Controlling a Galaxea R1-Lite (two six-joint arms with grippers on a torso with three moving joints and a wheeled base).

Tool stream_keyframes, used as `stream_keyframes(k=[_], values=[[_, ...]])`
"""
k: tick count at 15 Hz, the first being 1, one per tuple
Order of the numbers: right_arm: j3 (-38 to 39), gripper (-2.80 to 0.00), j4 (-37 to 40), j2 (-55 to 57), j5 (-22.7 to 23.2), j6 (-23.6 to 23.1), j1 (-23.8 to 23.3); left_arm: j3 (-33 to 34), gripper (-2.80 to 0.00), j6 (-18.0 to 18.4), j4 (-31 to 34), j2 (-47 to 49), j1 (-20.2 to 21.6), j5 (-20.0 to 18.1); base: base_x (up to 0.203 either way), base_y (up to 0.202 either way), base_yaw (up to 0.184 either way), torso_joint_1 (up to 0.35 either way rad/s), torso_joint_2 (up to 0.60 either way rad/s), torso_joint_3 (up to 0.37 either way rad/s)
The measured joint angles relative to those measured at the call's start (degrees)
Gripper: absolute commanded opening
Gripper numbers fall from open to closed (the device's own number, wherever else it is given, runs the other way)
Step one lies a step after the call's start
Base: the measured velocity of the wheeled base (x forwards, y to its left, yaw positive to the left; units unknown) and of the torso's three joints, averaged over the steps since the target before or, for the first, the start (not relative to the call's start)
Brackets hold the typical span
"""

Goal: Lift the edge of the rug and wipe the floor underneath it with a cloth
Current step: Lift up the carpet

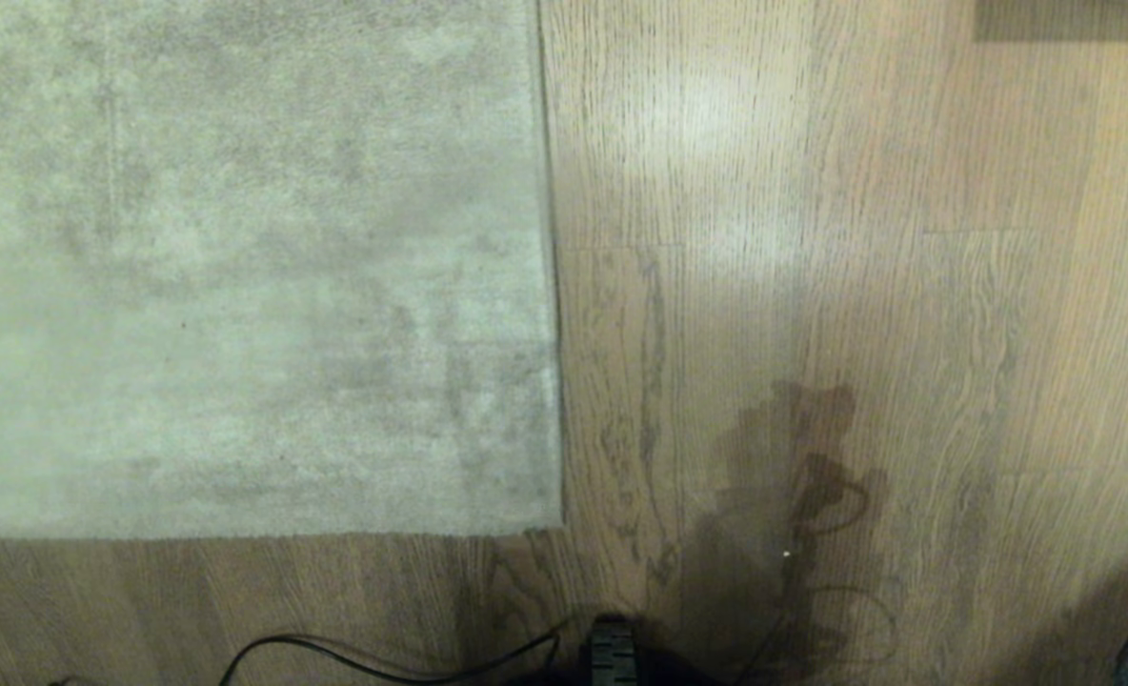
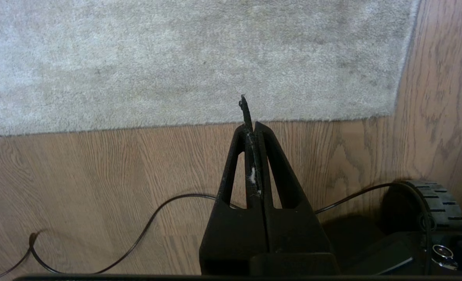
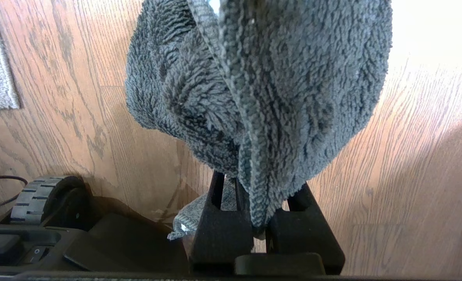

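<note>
The right end effector (image 3: 260,218) grasps the fluffy dark grey cloth (image 3: 262,89), which hides its fingertips; the left end effector (image 2: 254,127) is clenched, empty.

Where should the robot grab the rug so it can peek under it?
Probably at the rug corner, coming in low from the bare floor. There two straight borders meet and lie flat, so it should peel up most easily. The left gripper is shut and empty near that border; the right gripper holds the cloth.
</note>
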Motion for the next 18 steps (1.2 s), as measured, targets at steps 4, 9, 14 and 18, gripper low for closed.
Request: stream_keyframes(k=[4, 9, 14, 18], values=[[0.0, -2.8, 0.0, 0.0, 0.0, 0.0, 0.0, -0.1, -2.8, 0.2, 0.4, 0.0, 0.0, -0.6, 0.0, 0.0, 0.0, 0.0, 0.0, 0.0], [0.0, -2.8, 0.0, 0.0, 0.0, 0.0, 0.0, -0.8, -2.8, 0.0, 1.7, 5.3, -0.3, -0.8, 0.0, 0.0, 0.0, 0.0, 0.0, 0.0], [0.0, -2.8, 0.0, 0.0, 0.0, 0.0, 0.0, -7.9, -2.8, -7.1, 0.0, 25.0, -10.5, -5.2, 0.0, 0.0, 0.0, 0.0, 0.0, 0.0], [0.0, -2.8, 0.0, 0.0, 0.0, 0.0, 0.0, -12.7, -2.8, -9.7, -11.3, 48.2, -17.9, -10.9, 0.0, 0.0, 0.0, 0.0, 0.0, 0.0]])
